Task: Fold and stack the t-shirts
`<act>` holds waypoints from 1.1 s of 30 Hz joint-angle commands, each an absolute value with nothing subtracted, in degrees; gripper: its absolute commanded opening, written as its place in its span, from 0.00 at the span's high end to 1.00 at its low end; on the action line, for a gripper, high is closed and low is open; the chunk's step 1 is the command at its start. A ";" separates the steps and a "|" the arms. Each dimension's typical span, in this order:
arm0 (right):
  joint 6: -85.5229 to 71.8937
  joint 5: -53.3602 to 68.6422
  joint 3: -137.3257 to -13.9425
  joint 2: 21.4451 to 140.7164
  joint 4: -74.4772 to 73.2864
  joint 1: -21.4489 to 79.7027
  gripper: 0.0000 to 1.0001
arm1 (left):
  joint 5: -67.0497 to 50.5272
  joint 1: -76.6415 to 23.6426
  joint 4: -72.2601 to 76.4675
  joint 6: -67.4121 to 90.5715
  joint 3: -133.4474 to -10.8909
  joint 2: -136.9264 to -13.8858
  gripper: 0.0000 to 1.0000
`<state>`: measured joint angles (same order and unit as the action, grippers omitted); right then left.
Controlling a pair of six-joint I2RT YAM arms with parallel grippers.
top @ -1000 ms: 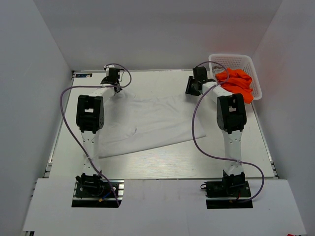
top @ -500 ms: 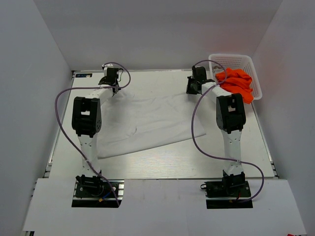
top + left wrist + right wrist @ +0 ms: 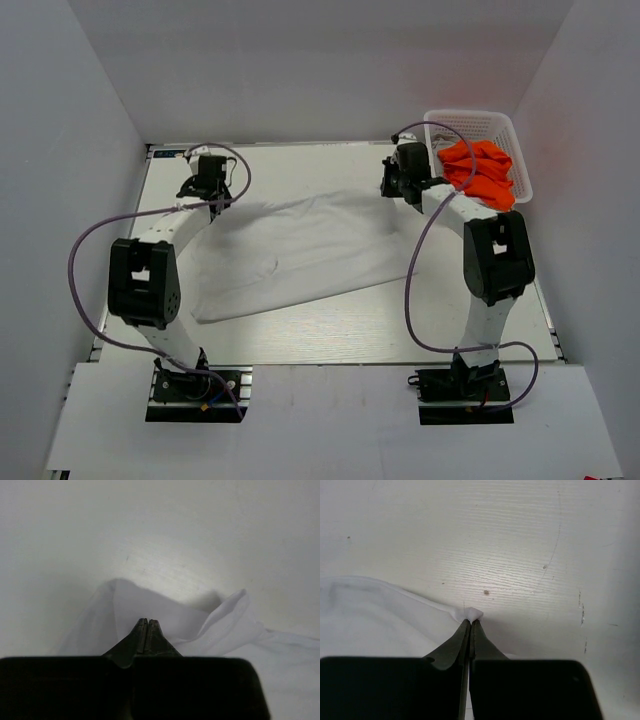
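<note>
left gripper (image 3: 148,622) and right gripper (image 3: 471,622) each clamped on a far corner of the white t-shirt (image 3: 300,250), at 10 and 2 o'clock; cloth trails toward 6, long axis 9-to-3; orange t-shirt (image 3: 482,170) in basket (image 3: 478,124)

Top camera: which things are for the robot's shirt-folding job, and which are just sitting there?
For the job:
- white t-shirt, pinched at its far edge by the left gripper and the right gripper
- orange t-shirt, heaped in the basket

Just there:
- basket
- table
</note>
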<state>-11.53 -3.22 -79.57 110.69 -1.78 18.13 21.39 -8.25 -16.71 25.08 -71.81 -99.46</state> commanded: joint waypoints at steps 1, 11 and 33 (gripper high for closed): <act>-10.55 -3.78 -75.68 106.53 2.02 18.10 1.00 | 18.91 -8.35 -20.74 30.75 -64.53 -92.21 1.00; -11.16 -6.24 -67.94 99.85 2.20 17.84 1.00 | 12.05 -8.87 -22.32 38.58 -44.41 -71.83 1.00; -24.15 -12.64 -54.87 91.59 -6.41 17.58 0.50 | -3.52 -9.40 -40.24 46.40 -31.20 -56.79 0.17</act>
<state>-17.98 -7.90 -58.67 96.66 -2.33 18.02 0.40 -9.15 -33.28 44.49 -31.53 -59.66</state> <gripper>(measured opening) 0.431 0.402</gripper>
